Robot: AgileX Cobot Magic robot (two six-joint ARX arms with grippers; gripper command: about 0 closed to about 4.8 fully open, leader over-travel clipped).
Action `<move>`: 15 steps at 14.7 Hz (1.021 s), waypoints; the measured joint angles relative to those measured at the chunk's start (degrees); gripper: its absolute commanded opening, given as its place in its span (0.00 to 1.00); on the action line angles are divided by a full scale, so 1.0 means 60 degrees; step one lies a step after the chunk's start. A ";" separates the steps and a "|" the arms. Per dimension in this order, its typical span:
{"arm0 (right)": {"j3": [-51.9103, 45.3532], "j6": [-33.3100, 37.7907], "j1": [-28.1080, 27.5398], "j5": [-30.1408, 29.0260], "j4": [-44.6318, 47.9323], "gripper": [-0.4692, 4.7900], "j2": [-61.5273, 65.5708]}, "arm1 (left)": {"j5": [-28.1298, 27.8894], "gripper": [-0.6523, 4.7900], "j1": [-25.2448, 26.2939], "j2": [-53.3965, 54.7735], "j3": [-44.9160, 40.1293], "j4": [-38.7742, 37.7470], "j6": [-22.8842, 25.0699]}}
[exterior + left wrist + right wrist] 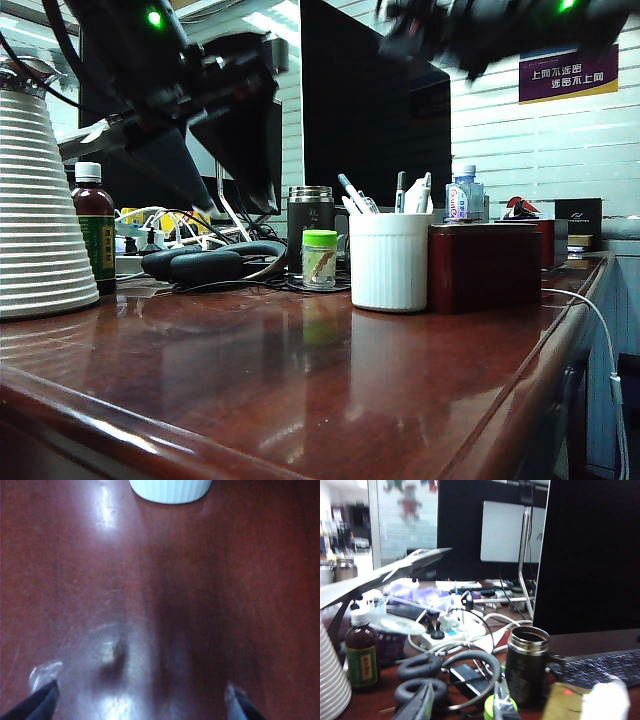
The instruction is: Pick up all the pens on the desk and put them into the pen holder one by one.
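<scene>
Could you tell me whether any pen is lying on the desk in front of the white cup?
No, the desk before the white cup is bare; pens stand inside it.

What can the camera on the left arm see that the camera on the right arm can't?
Only the left wrist view shows bare desk, the bottom of the white pen holder and the wide-open left hand.

Only the right wrist view shows the steel mug, headphones, brown bottle, power strip, keyboard and the right hand, whose fingers stand apart.

Both show the same reddish-brown desk.
</scene>
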 measured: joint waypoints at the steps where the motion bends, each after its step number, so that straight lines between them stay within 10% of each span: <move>1: 0.0000 -0.0208 0.0000 0.0000 -0.0816 0.18 -0.0743 | 0.0007 0.64 0.0000 -0.0372 0.0000 -0.0007 -0.0211; 3: 0.0007 -0.0375 0.0000 0.0000 -0.2630 0.08 -0.2612 | 0.0033 0.17 -0.0007 -0.1526 0.0000 -0.0004 -0.0499; 4: 0.0015 -0.0390 0.0000 0.0040 -0.3668 0.08 -0.3475 | 0.0240 0.11 -0.0007 -0.2204 0.0004 -0.0073 -0.0667; 10: 0.0000 -0.0397 -0.0004 0.0692 -1.1187 0.08 -1.0200 | 0.0583 0.11 -0.0022 -0.7242 -0.0117 -0.1887 -0.1475; 15: -0.0852 -0.0368 0.0000 0.1009 -1.3606 0.08 -1.2936 | 0.0437 0.11 -0.0015 -1.1009 -0.1902 -0.2131 -0.1559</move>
